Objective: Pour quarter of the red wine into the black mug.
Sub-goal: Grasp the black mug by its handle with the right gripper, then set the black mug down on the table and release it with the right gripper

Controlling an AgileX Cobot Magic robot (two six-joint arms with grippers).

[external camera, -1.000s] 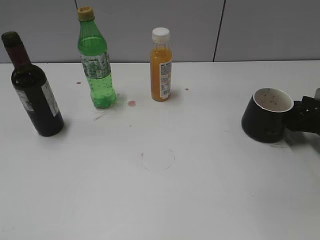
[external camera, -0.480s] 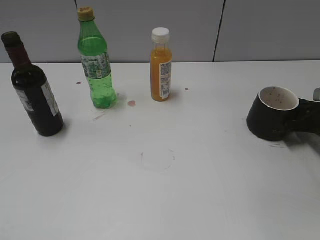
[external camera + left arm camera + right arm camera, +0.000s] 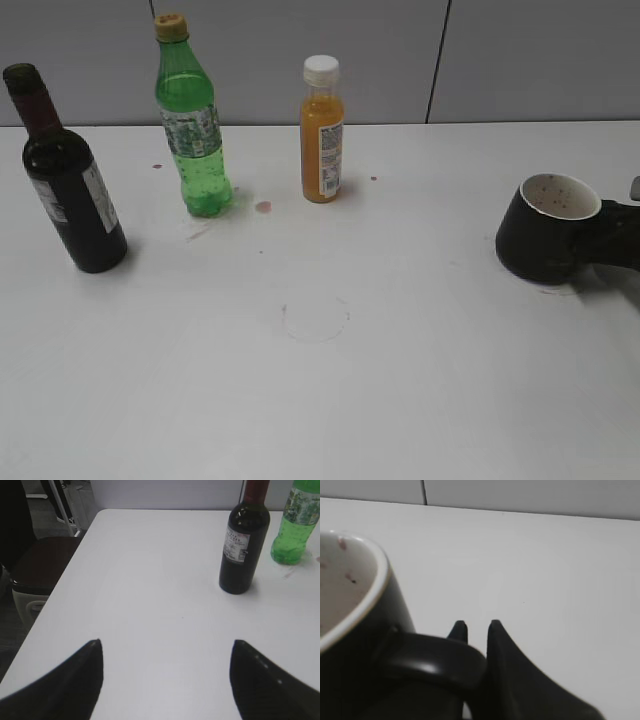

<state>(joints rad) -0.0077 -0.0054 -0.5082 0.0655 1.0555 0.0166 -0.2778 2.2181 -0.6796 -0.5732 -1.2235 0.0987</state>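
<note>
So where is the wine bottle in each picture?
Exterior view: wine bottle stands far left, beside the green bottle.
Left wrist view: wine bottle upper right, beyond the open left gripper.
Right wrist view: not in it.
Shared landmark: the green bottle.

Office-like: grey partition panels (image 3: pixel 330 50), white table (image 3: pixel 400 400).

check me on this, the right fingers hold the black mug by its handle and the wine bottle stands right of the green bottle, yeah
One thing is off: the wine bottle stands left of the green bottle, not right, as the exterior view shows. The rest holds: the right gripper has its fingers closed on the handle of the black mug.
</note>
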